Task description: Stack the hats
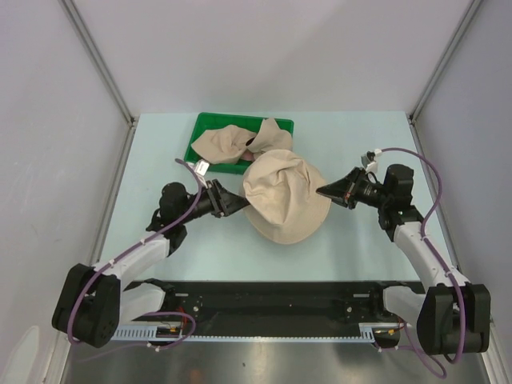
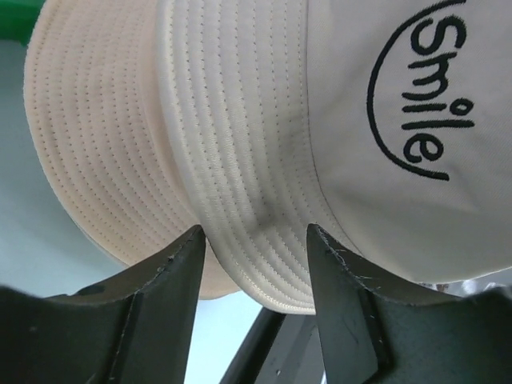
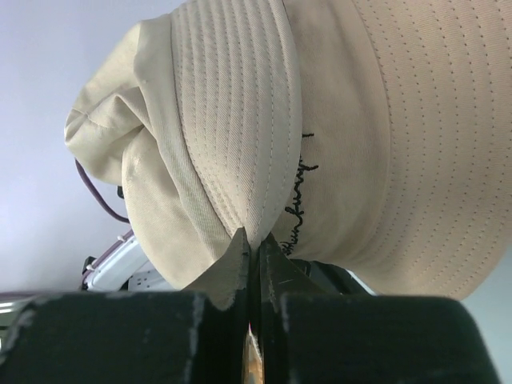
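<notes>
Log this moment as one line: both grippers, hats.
left gripper: open, astride centre hat pile brim | right gripper: shut on its brim | other hats: on green tray

The pale blue desk [image 1: 160,144] carries a green tray [image 1: 202,132] at 12 o'clock, close to the far edge and a little toward 11. At the centre sit beige hats [image 1: 284,200], one brim layered over another, their far side just at the tray's near rim. A black base plate [image 1: 272,298] runs along the 6 o'clock edge.
</notes>
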